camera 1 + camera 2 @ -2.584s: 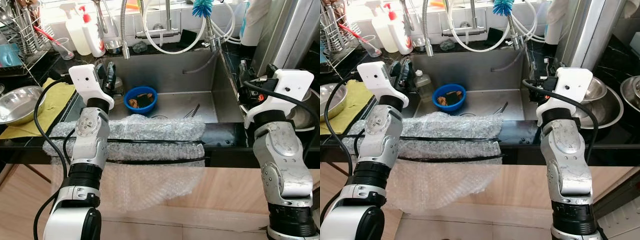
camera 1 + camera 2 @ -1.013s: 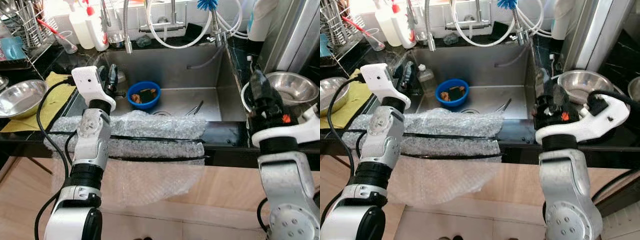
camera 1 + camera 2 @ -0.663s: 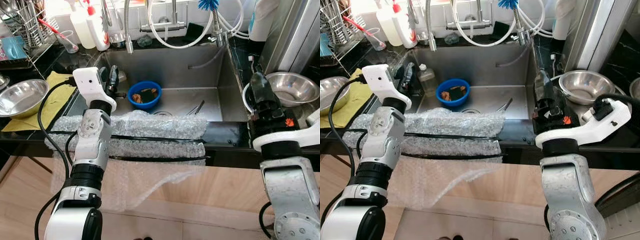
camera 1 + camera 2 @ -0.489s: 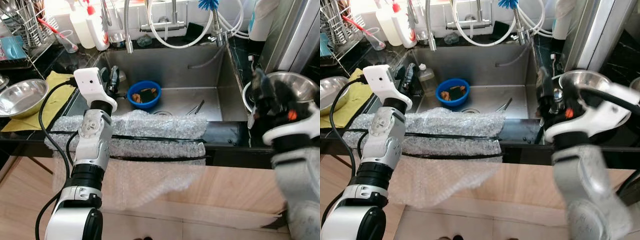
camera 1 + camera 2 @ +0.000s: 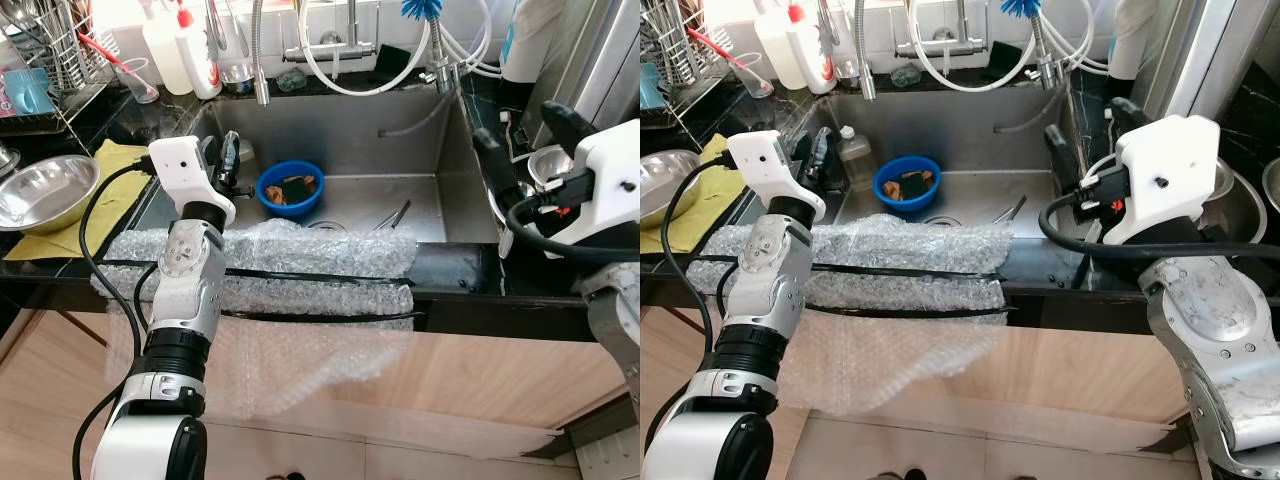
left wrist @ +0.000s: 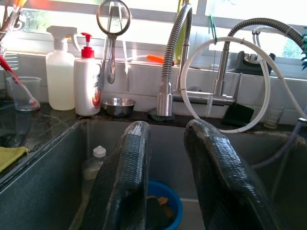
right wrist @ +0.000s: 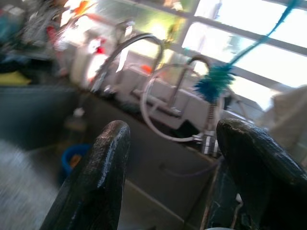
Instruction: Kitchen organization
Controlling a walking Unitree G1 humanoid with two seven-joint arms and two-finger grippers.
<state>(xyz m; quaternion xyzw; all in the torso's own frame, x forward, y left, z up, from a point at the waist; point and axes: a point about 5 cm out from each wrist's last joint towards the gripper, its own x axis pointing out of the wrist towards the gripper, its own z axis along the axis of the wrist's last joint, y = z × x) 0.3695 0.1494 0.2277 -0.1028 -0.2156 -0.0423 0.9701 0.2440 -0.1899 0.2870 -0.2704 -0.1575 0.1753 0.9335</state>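
Kitchen counter of black stone (image 5: 455,272) runs across the front, with bubble wrap (image 5: 300,270) draped over its near edge and hanging down the wooden cabinet front. Just beyond lies a steel sink (image 5: 330,130). At its left rim the left gripper (image 5: 224,160) hovers, fingers (image 6: 125,177) slightly parted and holding nothing. At the sink's right edge the right gripper (image 5: 1090,150) is raised, fingers (image 7: 98,177) spread wide and empty, beside a steel bowl (image 5: 1225,205). Inside the sink sit a blue bowl (image 5: 290,187), a small plastic bottle (image 5: 852,155) and some utensils (image 5: 395,215). Farther left, a metal bowl (image 5: 45,190) rests on a yellow cloth (image 5: 95,200). At the back stand a soap dispenser (image 5: 195,55), a faucet (image 6: 168,72) and a blue brush (image 5: 420,10).
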